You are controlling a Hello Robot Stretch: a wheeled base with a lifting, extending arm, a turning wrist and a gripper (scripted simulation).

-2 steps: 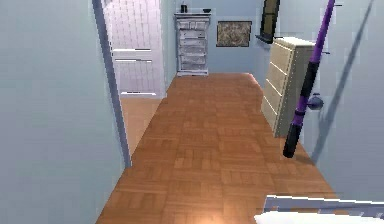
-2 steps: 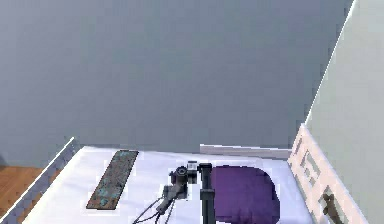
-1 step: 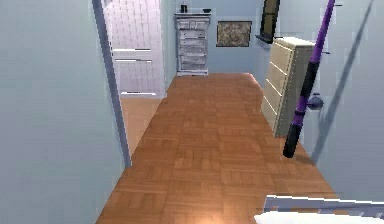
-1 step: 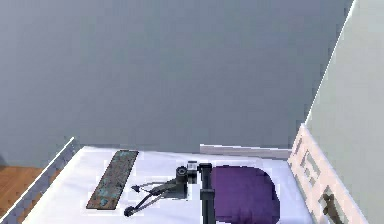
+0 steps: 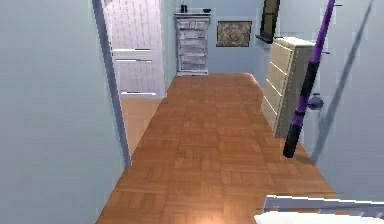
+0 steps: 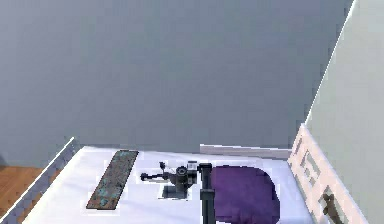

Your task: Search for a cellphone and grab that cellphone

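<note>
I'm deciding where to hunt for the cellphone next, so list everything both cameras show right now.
Floor: one, brown wood, forward view's middle.
Door: one, white, forward view's left.
Drawer unit: one, white, at the far wall.
Framed picture: one, dark frame, right of the drawer unit.
Dresser: one, cream, along the right wall.
Fishing rod: one, purple and black, leaning by the dresser.
Bed: one, white cover, arm side view's bottom.
Pillow: one, purple, on the bed.
Flat oblong thing: one, dark and speckled, on the bed left of the gripper.
Arm: one, dark bar.
Gripper: one, dark, over the bed; cannot tell whether it holds anything.
</note>
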